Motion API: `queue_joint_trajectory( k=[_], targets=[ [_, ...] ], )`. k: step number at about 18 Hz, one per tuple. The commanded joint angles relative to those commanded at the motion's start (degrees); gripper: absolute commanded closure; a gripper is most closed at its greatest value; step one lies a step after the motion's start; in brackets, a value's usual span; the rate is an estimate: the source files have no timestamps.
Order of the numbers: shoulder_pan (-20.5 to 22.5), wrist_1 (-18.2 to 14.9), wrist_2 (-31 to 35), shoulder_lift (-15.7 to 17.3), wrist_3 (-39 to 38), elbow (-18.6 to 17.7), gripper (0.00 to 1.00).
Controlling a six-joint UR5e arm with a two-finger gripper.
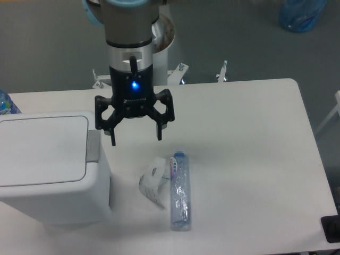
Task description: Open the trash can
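Observation:
The trash can [48,170] is a large white boxy bin at the left of the table, its flat lid down. Its grey push tab [93,145] sits on the right edge of the lid. My gripper [136,139] hangs open above the table, just right of the tab and a little higher than it. Its nearer fingertip is close to the tab but apart from it. It holds nothing.
A clear plastic bottle [180,192] lies on the white table [249,138] in front of the gripper. A crumpled white wrapper [152,183] lies next to the bottle on its left. A dark object [332,229] sits at the table's right front corner.

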Motion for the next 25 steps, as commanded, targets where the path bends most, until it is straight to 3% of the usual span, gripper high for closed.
queue_joint_trajectory(
  k=[25],
  targets=[
    [-1.6,0.0,0.1,-0.7,0.0,-1.4,0.00]
  ],
)
